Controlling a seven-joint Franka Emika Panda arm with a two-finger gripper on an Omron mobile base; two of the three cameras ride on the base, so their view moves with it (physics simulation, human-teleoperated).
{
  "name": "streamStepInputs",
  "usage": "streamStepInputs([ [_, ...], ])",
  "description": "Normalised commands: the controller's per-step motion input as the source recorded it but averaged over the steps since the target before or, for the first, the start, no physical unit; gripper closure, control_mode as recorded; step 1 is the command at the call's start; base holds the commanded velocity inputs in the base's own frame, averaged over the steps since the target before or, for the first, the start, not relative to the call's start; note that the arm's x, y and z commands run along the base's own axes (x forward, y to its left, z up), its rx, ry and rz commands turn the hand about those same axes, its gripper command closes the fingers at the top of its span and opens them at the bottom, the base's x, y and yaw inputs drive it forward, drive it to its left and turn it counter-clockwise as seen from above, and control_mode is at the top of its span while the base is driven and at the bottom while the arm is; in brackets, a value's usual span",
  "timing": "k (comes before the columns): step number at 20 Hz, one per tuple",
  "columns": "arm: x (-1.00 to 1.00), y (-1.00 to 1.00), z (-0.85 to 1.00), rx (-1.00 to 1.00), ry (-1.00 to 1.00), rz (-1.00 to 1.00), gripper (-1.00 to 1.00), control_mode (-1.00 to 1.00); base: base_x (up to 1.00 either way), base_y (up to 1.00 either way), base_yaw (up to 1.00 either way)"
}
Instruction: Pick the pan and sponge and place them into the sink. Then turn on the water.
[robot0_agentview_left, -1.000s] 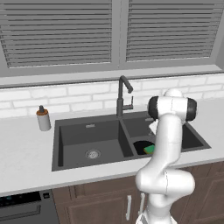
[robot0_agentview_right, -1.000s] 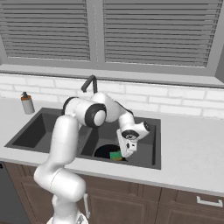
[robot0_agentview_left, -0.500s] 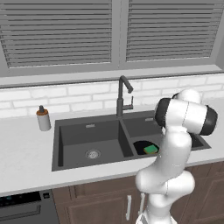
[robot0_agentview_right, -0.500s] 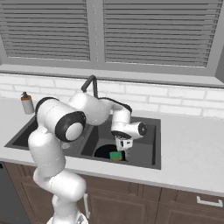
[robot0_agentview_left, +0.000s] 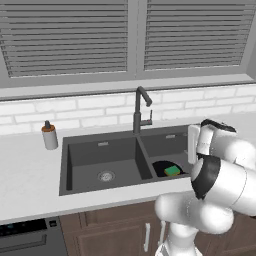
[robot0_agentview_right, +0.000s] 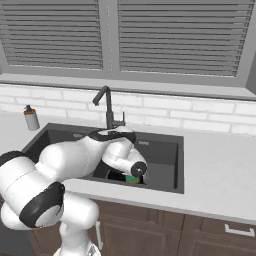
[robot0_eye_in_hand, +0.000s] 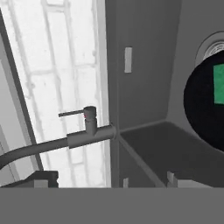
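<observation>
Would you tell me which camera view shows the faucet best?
The left base view: the whole faucet stands unobstructed behind the sink. The right base view shows its gooseneck with the arm below. The hand view shows it sideways, with its handle.

You see a matt dark grey sink with a shiny metal drain, and a dark, dull metal faucet. The black pan looks matt and smooth, the green sponge on it flat and dull. The counter is smooth pale stone, the cabinets brown wood, the wall glossy white brick tile.
</observation>
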Motion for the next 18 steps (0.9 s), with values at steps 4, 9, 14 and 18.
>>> streamStepInputs([
  [4,-0.18,0.00,0.99,0.19,0.01,-0.07,-1.00,-1.00,0.00,0.00,0.00],
  [9,-0.04,0.00,0.85,0.13,0.26,0.00,-1.00,-1.00,0.00,0.00,0.00],
  [14,0.00,0.00,0.28,0.00,0.60,0.00,-1.00,-1.00,0.00,0.00,0.00],
  [18,0.00,-0.03,0.06,0.18,0.09,-0.12,-1.00,-1.00,0.00,0.00,0.00],
])
